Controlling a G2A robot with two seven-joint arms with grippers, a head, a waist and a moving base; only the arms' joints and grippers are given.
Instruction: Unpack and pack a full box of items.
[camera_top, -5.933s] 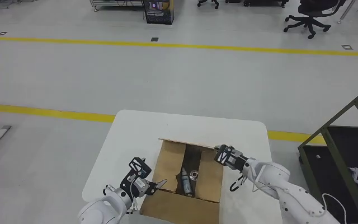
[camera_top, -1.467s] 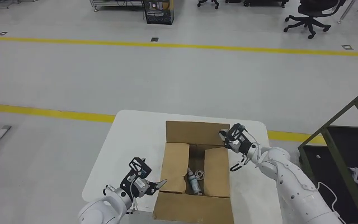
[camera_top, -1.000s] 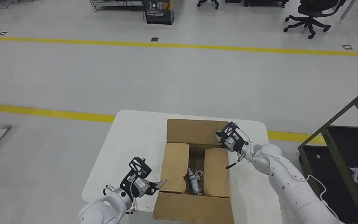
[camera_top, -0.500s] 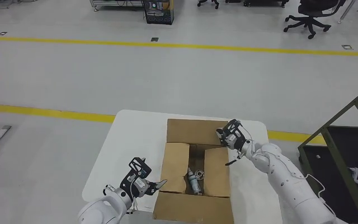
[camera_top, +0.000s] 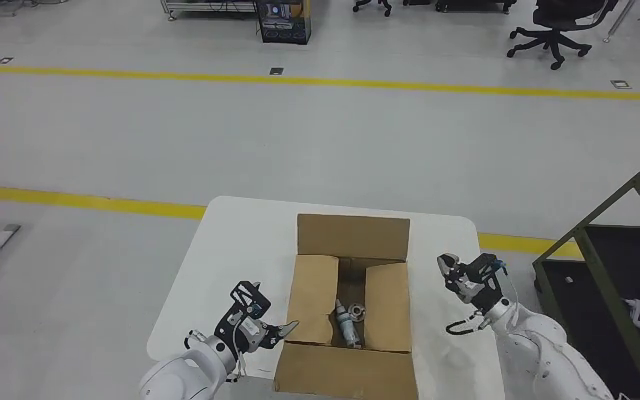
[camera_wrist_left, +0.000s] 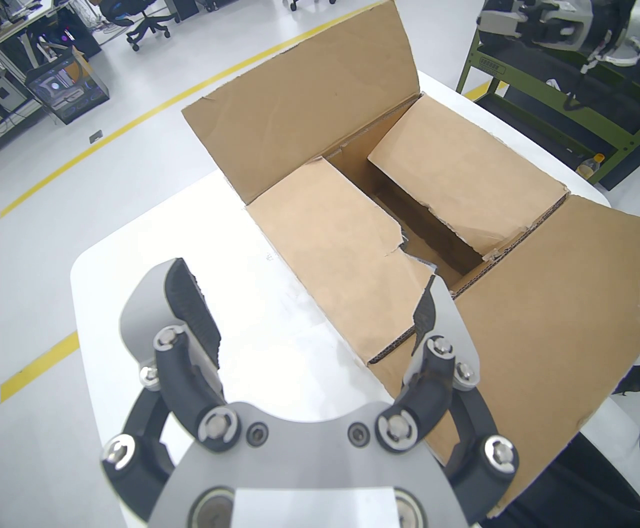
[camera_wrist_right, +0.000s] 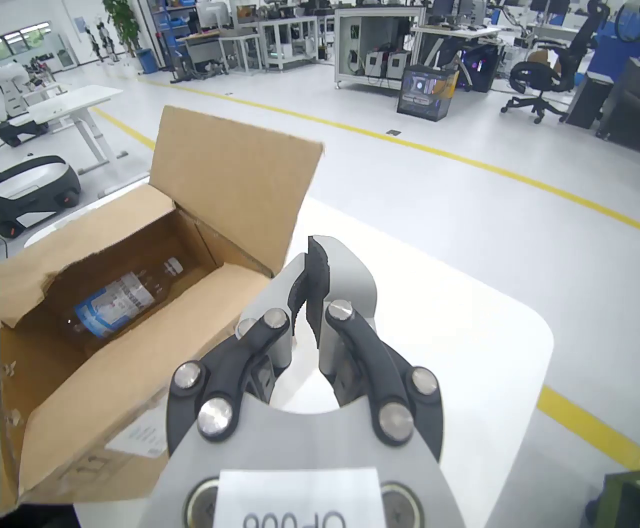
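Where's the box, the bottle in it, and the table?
Brown cardboard box (camera_top: 352, 237), top view, rear flap.
Clear blue-labelled bottle (camera_wrist_right: 112, 302), right wrist view, label.
White table (camera_top: 240, 250), top view, bare corner.

Left gripper (camera_wrist_left: 306, 278), jaws spread, at the open box (camera_wrist_left: 325, 225) flap, perhaps touching it.

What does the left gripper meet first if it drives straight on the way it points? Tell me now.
Most likely the nearer inner flap of the cardboard box: the left gripper, fingers open, points at that flap's edge, just above the table. Depth is hard to judge.
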